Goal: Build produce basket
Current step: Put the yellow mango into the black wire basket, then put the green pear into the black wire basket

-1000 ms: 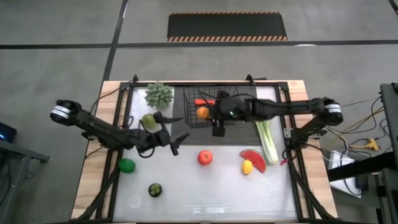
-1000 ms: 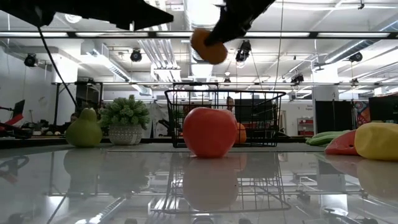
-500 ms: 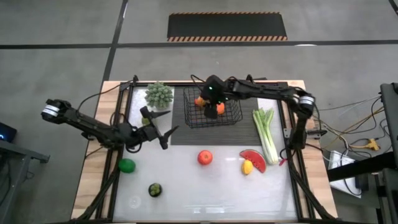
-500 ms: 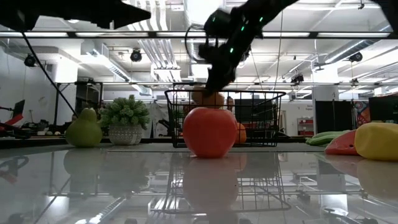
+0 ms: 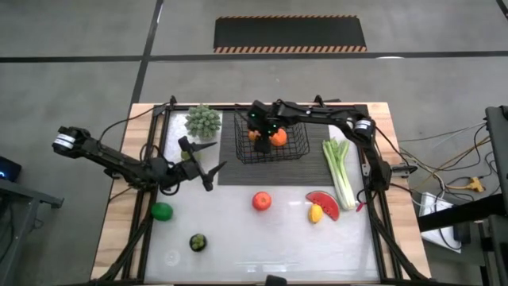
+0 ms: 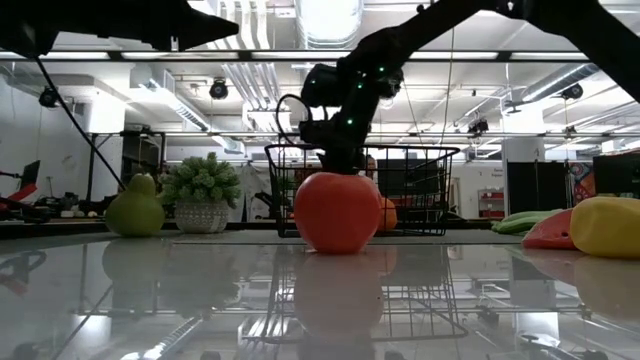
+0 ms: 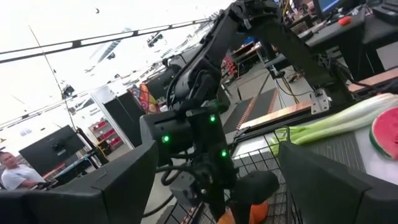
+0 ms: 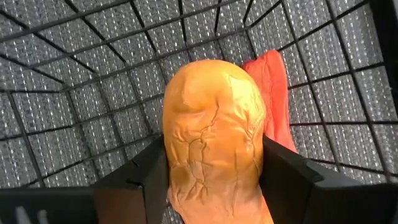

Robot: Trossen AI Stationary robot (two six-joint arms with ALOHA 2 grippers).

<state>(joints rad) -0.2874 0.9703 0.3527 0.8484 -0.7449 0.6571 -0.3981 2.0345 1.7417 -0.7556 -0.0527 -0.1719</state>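
Note:
The black wire basket [image 5: 295,151] stands on a dark ribbed mat at the table's far middle. My right gripper [image 8: 214,180] reaches down into it, shut on a sweet potato. A red-orange carrot [image 8: 272,93] lies on the basket floor just beyond. My left gripper [image 5: 203,164] hovers open left of the basket, holding nothing. On the white tabletop lie a red apple [image 5: 261,201], watermelon slice [image 5: 324,202], lemon [image 5: 316,213], celery [image 5: 341,171], lime [image 5: 162,210] and a small succulent in a dark round pot [image 5: 198,242]. In the low view the red apple [image 6: 337,211] hides the sweet potato. My right gripper pinches the sweet potato by two opposite sides [image 8: 173,155] between its two fingers [image 8: 138,180]. The fingers come from above, slanting down into the basket. The sweet potato sits inside the basket walls; whether it rests on the mesh floor I cannot tell.
A potted green plant [image 5: 202,121] stands at the far left of the mat, and a green pear [image 6: 135,207] beside it. Free tabletop lies along the near edge. Cables run off the table's right side.
My right gripper has carried the sweet potato from above the basket's near rim toward the far edge and down inside the basket, tipping more steeply downward. My left gripper has drawn back toward the table's left edge, still open.

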